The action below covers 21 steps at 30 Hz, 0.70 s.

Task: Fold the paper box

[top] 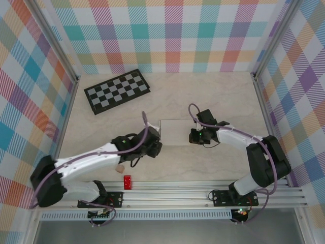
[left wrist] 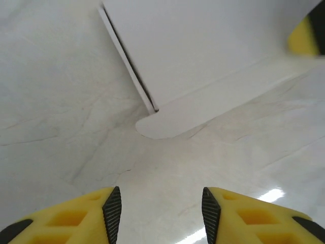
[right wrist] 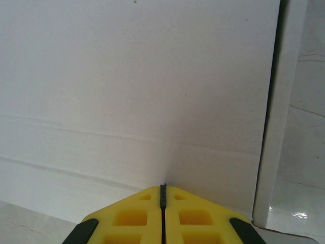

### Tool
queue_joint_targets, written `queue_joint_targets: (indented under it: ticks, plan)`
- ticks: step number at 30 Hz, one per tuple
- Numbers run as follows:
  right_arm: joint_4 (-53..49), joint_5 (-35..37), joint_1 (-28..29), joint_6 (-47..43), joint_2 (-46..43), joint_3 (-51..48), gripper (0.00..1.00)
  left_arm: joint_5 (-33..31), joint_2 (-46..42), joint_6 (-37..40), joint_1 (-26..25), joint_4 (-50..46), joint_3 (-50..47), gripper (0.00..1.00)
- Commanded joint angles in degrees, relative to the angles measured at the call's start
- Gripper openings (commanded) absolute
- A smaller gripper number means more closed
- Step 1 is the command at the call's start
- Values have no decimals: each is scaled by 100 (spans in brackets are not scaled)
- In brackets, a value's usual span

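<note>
Our left tool is released: in its wrist view the two yellow fingers with black pads stand apart at the bottom of the frame, with bare marble-look tabletop between them and nothing in the gap. Just ahead of it, in the upper half of that frame, lies the paper box, a flat white sheet with a rounded tab pointing toward the tool and a thin side strip running along its left edge. The tool does not touch the card.

Our right tool is clenched, its yellow fingertips pressed together at the bottom centre of its wrist view. The tips meet right against the white surface of the box, beside a faint crease line that crosses the frame. We cannot tell whether a layer of card is pinched between them.

From the top view, the box sits near the middle of the frame, between the two tools, the left tool at its lower left corner and the right tool at its right edge. A black-and-grey checkerboard lies tilted in the upper left, well apart from the box. A small red block rests near the bottom rail, left of centre.
</note>
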Motion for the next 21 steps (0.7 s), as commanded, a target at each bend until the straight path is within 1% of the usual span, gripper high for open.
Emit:
queue_joint_targets:
  ticks: [1,4,7,9,13,16,19,21]
  plan:
    - [-80,142,33,-74,5,178,7,538,-485,-491,523,-773,276,39]
    - [-116,146,33,-84,-49,213,7,1237,-134,-780,962,-112,358,28]
    - [-160,113,37,-84,-67,259,8,1707,607,-1135,1138,826,447,19]
    - [-186,124,33,-89,-89,266,8,1884,1124,-1276,1168,1226,632,14]
    - [-205,109,33,-99,-130,250,8,2098,1918,-1437,1159,1782,896,11]
    - [-190,115,33,-125,-121,224,8,2162,2222,-1468,1146,2105,862,11]
    - [-134,142,29,-135,-103,172,8,2054,2446,-1353,1115,2104,859,10]
    - [-97,151,37,-149,-81,124,9,2090,2543,-1345,1108,2242,731,10]
